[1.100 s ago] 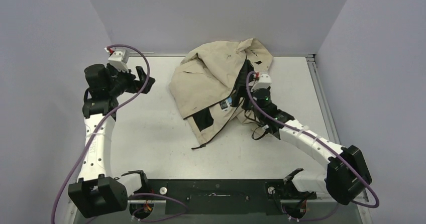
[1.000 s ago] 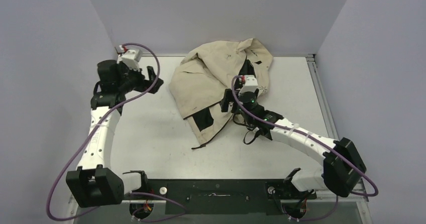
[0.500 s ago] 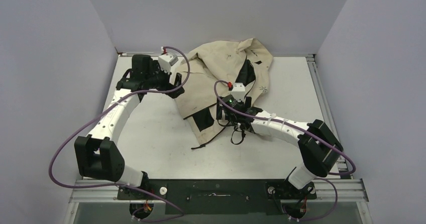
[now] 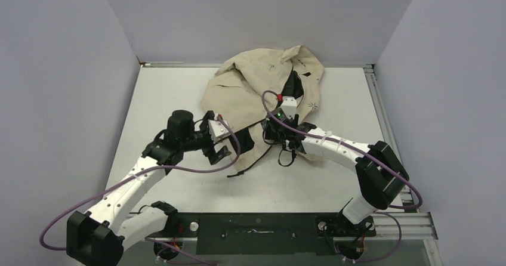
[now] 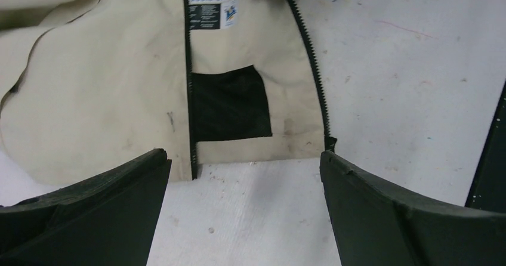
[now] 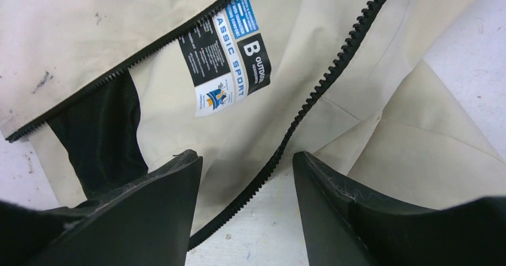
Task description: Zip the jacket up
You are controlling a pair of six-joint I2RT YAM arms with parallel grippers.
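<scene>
While the jacket point(image 4: 250, 87) lies unzipped | your left gripper point(image 5: 243, 158) gapes wide, empty | your right gripper point(image 6: 244, 158), part-open, straddles the zipper edge point(image 6: 310, 99)

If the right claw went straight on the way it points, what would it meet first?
Likely the jacket: its zipper teeth cross the gap of the right claw, over beige fabric. Depth is unclear, but nothing else shows in that line.

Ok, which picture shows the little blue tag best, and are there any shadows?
Right wrist view: the label is sharp, big letters readable, small print not. Left wrist view: the top edge cuts it off, and a soft grey shadow lies on the table below the jacket hem. Top view: even light, no glare.
</scene>
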